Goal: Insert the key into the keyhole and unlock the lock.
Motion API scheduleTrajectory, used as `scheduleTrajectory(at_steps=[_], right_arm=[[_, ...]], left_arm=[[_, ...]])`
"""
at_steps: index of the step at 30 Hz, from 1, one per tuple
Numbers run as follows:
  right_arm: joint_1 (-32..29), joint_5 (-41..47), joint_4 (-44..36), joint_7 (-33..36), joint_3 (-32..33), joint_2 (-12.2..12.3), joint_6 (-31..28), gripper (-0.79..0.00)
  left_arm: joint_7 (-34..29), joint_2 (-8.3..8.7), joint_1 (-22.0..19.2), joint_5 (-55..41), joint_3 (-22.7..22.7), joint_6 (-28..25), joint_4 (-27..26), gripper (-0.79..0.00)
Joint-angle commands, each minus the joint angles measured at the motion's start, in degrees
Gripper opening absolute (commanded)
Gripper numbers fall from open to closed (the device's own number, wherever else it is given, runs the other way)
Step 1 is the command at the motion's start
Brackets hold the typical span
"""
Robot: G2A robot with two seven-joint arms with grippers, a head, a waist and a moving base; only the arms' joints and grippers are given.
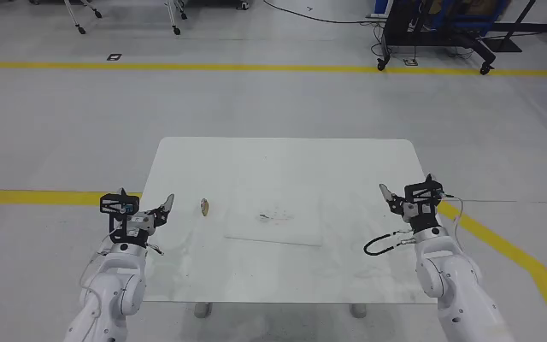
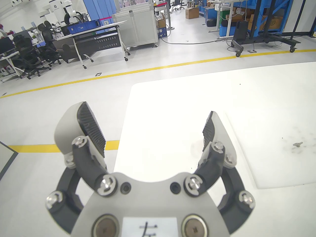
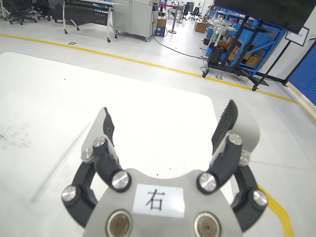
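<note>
Top view: white table [image 1: 342, 167], an arm at each near corner. The left hand [image 1: 147, 208] sits by the near left edge, fingers apart, nothing in it. The right hand [image 1: 408, 190] sits by the near right edge, also spread and empty. A small brass-coloured lump, most likely the lock [image 1: 205, 206], lies just beside the left hand. The small grey key [image 1: 267, 216] lies nearer the middle on a thin clear mat [image 1: 295, 232], apart from the lock. Left wrist view: the left hand [image 2: 148, 122] is wide apart over the table edge with its ribbed pads [image 2: 90, 127] bare, and the key [image 2: 297, 144] lies flat on the mat [image 2: 271, 168] beyond it. Right wrist view: the right hand [image 3: 170, 124] is spread and empty above the table corner, with the mat edge [image 3: 59, 156] near. Judgement: nothing is started, and pick-up comes first. The key is thin and flat, so come straight down and pinch the bow by its edges, leaving the blade free. The left hand probably suits the lock; grip the body and leave the keyhole clear. Which way the keyhole faces is too small to tell. Line up the blade before pushing, and turn only once it is fully seated.
</note>
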Motion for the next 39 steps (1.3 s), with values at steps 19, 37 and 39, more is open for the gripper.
scheduleTrajectory(at_steps=[19,37,39], right_arm=[[16.3,1.7,11.5,11.9,-20.0,-2.1,-16.1,0.0],[33.7,4.3,31.8,9.6,-35.9,-5.3,-38.6,-0.265],[36.6,5.3,35.3,9.2,-38.8,-6.3,-39.9,-0.428]], left_arm=[[0.0,0.0,0.0,0.0,0.0,0.0,0.0,0.0],[0.0,0.0,0.0,0.0,0.0,0.0,0.0,0.0],[0.0,0.0,0.0,0.0,0.0,0.0,0.0,0.0]])
